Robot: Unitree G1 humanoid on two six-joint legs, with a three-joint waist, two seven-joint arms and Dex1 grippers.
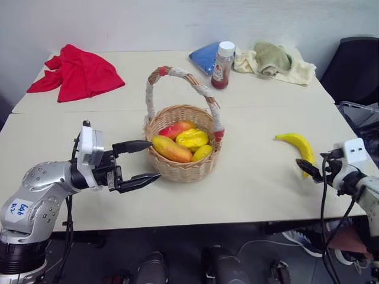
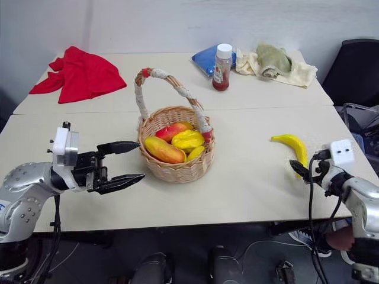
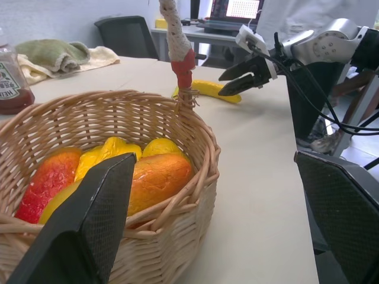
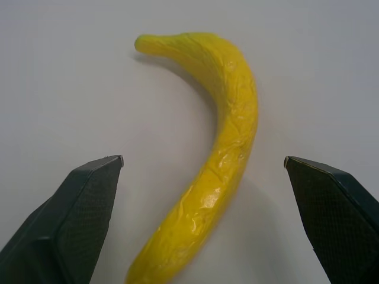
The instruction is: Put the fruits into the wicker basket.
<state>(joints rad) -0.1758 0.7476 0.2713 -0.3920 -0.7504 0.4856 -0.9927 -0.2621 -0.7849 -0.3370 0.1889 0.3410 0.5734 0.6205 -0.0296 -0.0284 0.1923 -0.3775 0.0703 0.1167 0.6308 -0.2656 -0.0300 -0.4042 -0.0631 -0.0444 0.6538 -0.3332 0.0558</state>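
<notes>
I see the round tan woven wicker basket [image 1: 180, 155] with its cloth-wrapped arched handle standing mid-worktop [image 1: 254, 183]. Inside it lie an oval orange-yellow toy mango with a red blush [image 1: 171, 148], a red-and-yellow fruit [image 1: 176, 128] and a couple of smaller yellow pieces [image 1: 192, 138]. My left gripper [image 1: 148, 160] hovers just beside the basket's left side, its black fingers [image 1: 135, 145] spread apart and holding nothing. The long curved yellow toy banana [image 1: 299, 147] lies on the bare worktop well to the basket's right. My right gripper [image 4: 201, 168] is at the banana's near end; in the right wrist view its fingers [image 4: 71, 207] stand wide apart on either side of the fruit, not touching it. Along the far edge I see a crumpled red cloth [image 1: 80, 72], a blue pouch [image 1: 205, 57], a red sauce bottle with a white cap [image 1: 223, 65] and a beige and green towel heap [image 1: 273, 61].
</notes>
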